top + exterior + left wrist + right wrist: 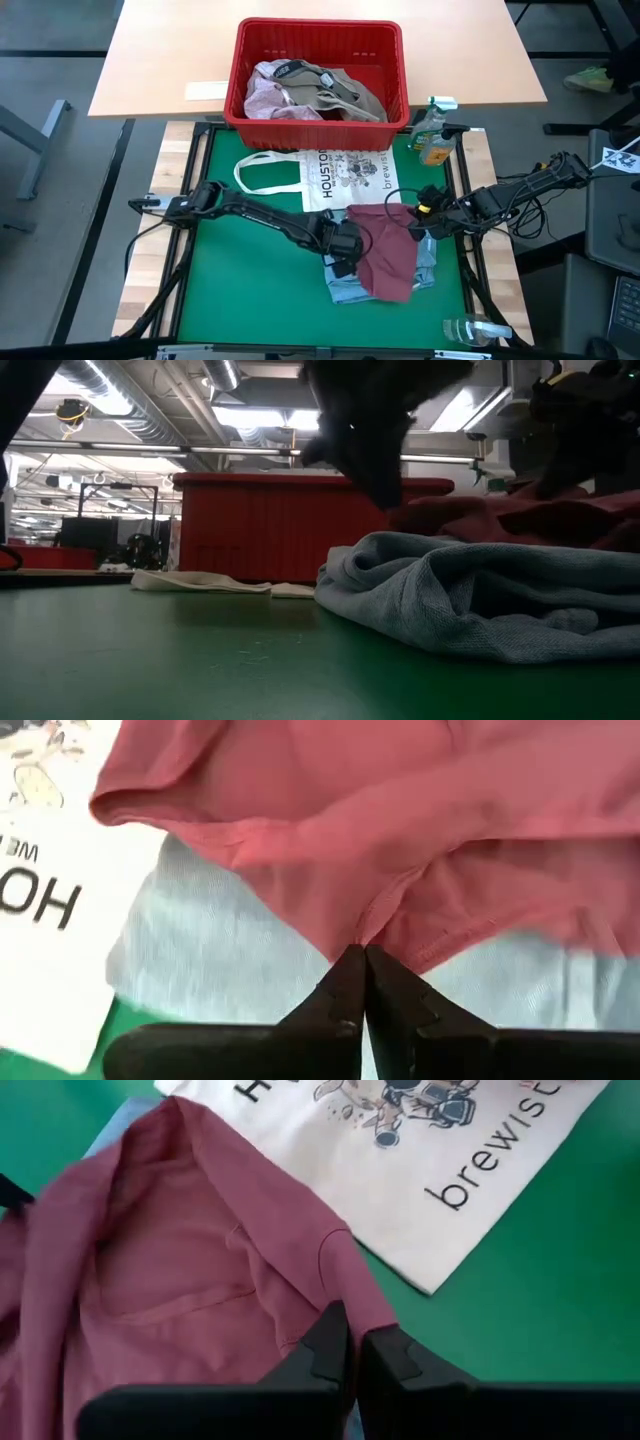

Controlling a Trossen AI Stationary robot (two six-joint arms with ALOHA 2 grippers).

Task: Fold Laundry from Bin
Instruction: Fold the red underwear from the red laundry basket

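A maroon garment point(388, 255) lies spread over a light blue garment point(350, 290) on the green mat. My left gripper point(350, 252) is shut on the maroon cloth at its left side, and my right gripper point(420, 226) is shut on it at its far right corner. In the low view the blue garment point(480, 595) lies heaped on the mat with the maroon one point(520, 510) on top. The red bin point(320, 70) stands at the far side, holding pink and khaki-grey laundry point(310, 92). My left gripper pinches an edge of the maroon garment point(366, 932) between its two fingertips, slanting down from the table's left. The cloth puckers into a small fold at the tips. The rest of the garment lies on the blue one. My right gripper pinches the maroon garment's edge near a corner point(352, 1302) between its shut fingers, slanting down from the table's right. The fingers themselves hide the exact place of contact. The cloth slopes away from the fingers onto the pile.
A white tote bag printed HOUSTON point(335, 180) lies flat between the bin and the garments. A spray bottle point(432, 132) stands at the mat's far right corner, and a clear bottle point(470, 330) lies at the near right. Bare green mat point(250, 290) stretches to the left.
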